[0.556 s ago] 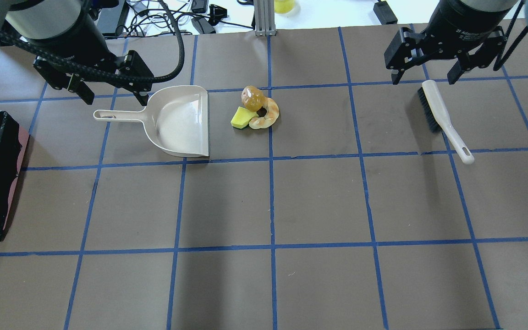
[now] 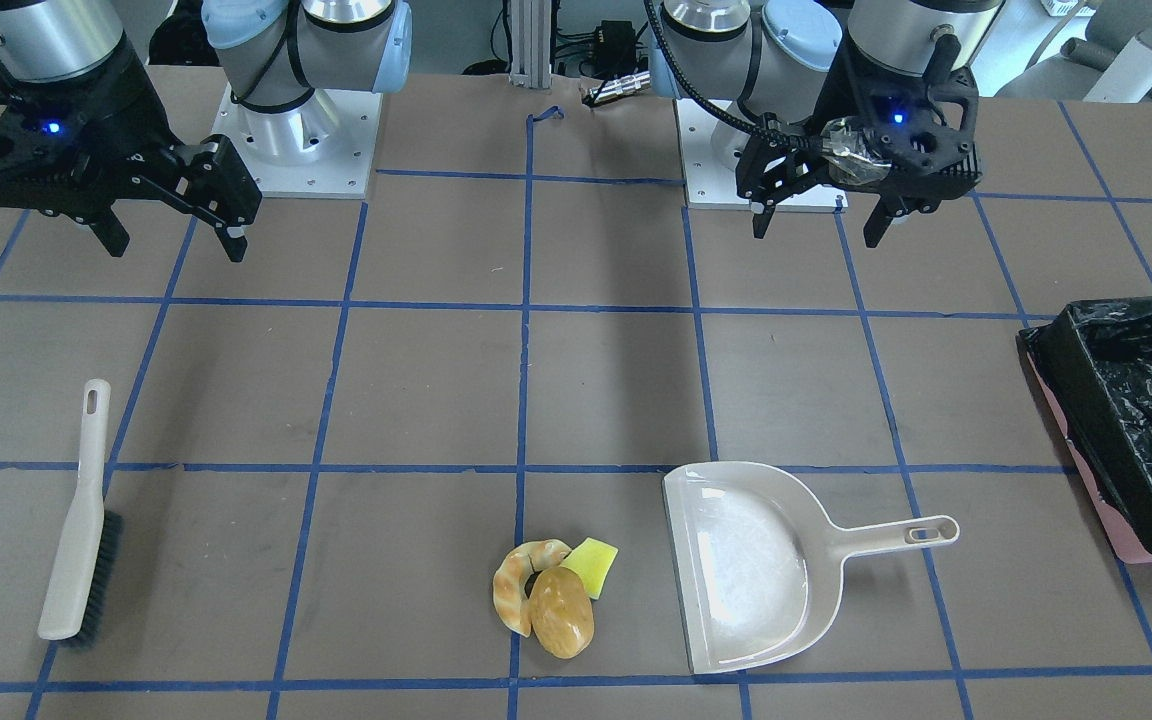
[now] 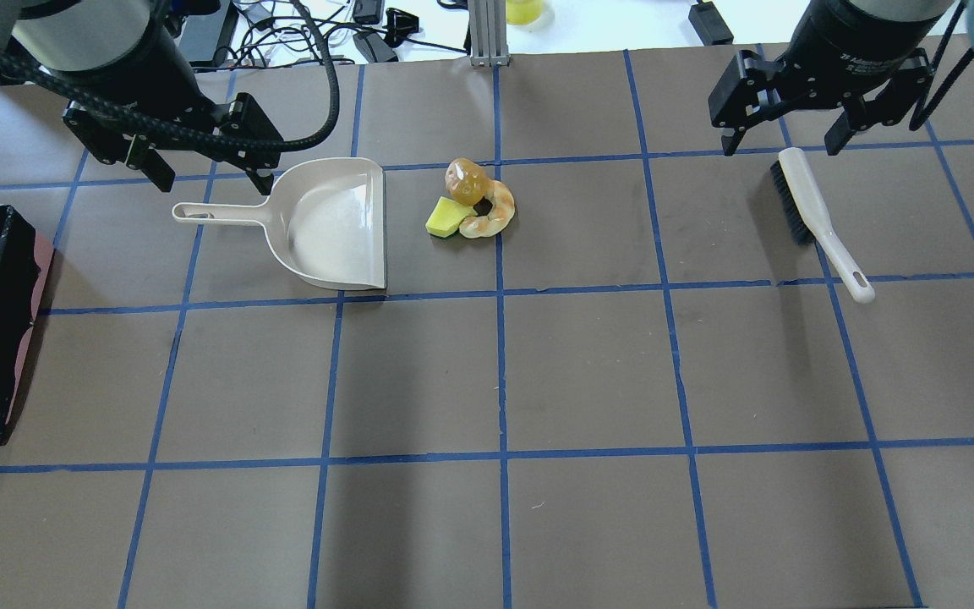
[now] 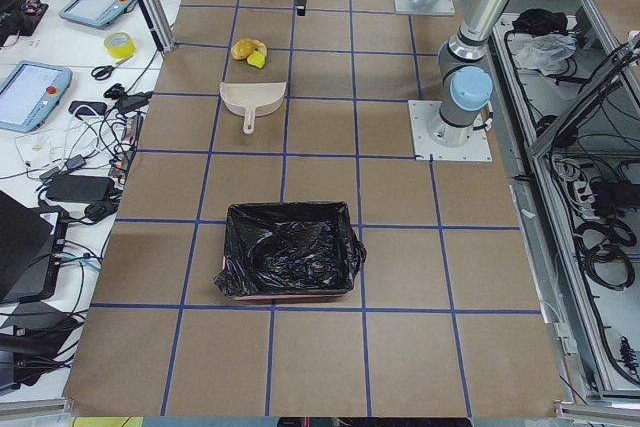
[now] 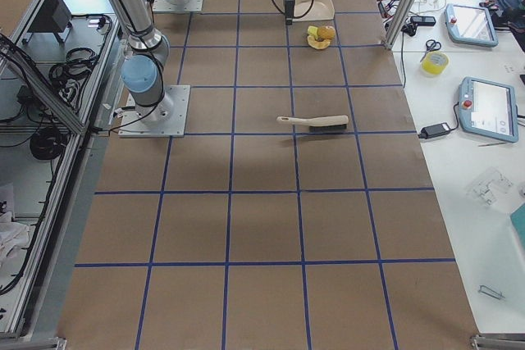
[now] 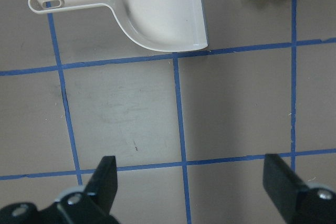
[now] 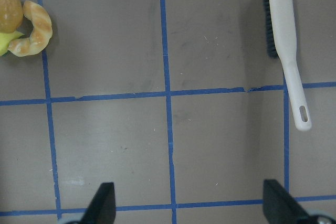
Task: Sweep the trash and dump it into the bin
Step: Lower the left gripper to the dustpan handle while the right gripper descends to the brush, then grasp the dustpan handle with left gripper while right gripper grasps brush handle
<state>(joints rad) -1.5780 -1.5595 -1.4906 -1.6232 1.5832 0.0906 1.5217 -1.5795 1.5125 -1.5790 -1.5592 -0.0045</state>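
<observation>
Left gripper (image 3: 215,184): jaws spread wide, nothing between them. It is carried above the table (image 3: 588,372), on the robot's side of the beige dustpan (image 3: 335,224). In the left wrist view the pan is seen ahead of the fingers, clear of them.

Right gripper (image 3: 780,148): likewise wide open and empty, above the table on the robot's side of the hand brush (image 3: 817,216). No contact with the brush is seen.

Trash: three pieces clustered just beside the dustpan's open lip, apart from it. The tan croissant (image 3: 495,216) is curled around the golden-brown lump (image 3: 466,179). The lump appears to rest partly on the croissant, though this is hard to judge. The yellow-green wedge (image 3: 446,218) is tucked against both, on the dustpan side.

Dustpan: flat on the table, mouth toward the trash, handle pointing toward the bin.

Bin (image 2: 1096,410): black-lined, pink outer side, on the table on the robot's left, well apart from the dustpan.

Brush: lying on the table, bristles to one side, well apart from the trash on the robot's right.
</observation>
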